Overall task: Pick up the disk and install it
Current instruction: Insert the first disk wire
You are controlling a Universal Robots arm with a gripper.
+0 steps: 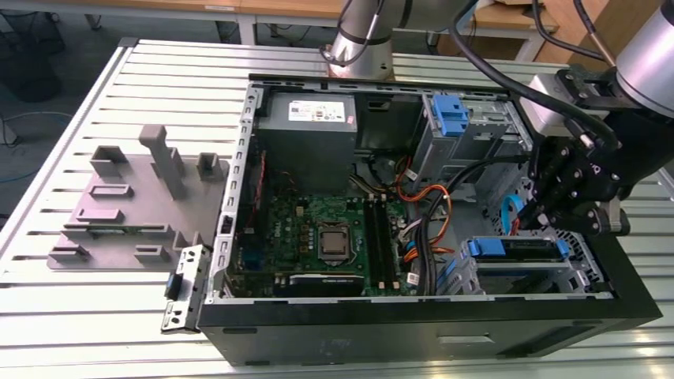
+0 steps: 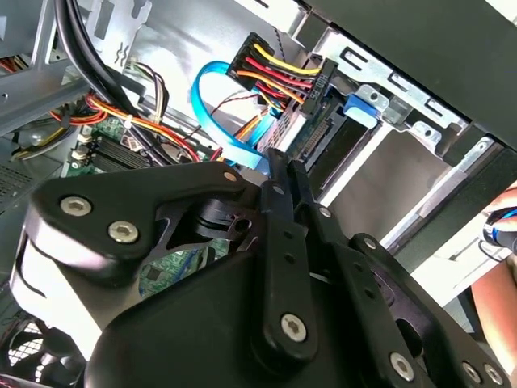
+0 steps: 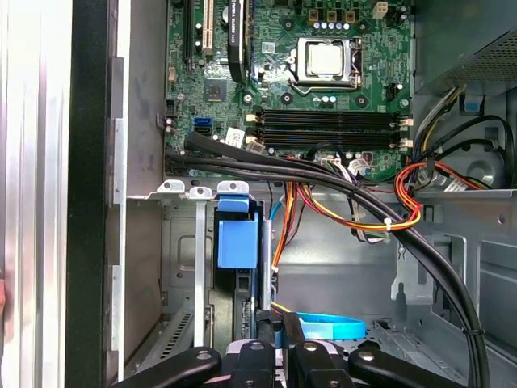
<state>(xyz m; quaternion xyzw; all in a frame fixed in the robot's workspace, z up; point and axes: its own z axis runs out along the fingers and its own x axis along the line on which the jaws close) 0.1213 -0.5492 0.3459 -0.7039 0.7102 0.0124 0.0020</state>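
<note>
Exterior view first: we see an open black desktop computer case (image 1: 421, 332) lying on its side on a slatted metal table (image 1: 95, 316), with the green motherboard (image 1: 316, 229) exposed in the middle. The black robot gripper (image 1: 548, 217) hangs over the drive cage at the exterior view's right end of the case. Below it, the disk, a flat silver metal hard drive with blue plastic carrier rails (image 1: 513, 249), sits in the metal drive cage (image 1: 574, 272), its blue handle facing the motherboard side.

In the second wrist view we see the gripper's (image 2: 283, 166) thin black fingers (image 2: 279, 182) nearly shut with a narrow gap between them, their tips just beside the disk's (image 2: 327, 133) connector end, where a black power plug with yellow, red and orange wires (image 2: 275, 69) and a light blue flat data cable (image 2: 218, 105) meet it.

In the first wrist view we see the gripper's fingers (image 3: 269, 323) again nearly shut, next to the disk's blue carrier (image 3: 238, 234) slotted in the cage.

Elsewhere in the exterior view, a large grey power-supply box with a white sticker (image 1: 311, 126) fills the far corner of the case, a second blue plastic bracket (image 1: 451, 118) sits in the upper bay, and a grey moulded parts fixture (image 1: 137, 201) lies on the table at the exterior view's left. A person's hand (image 2: 497, 275) shows at the edge of the second wrist view.
</note>
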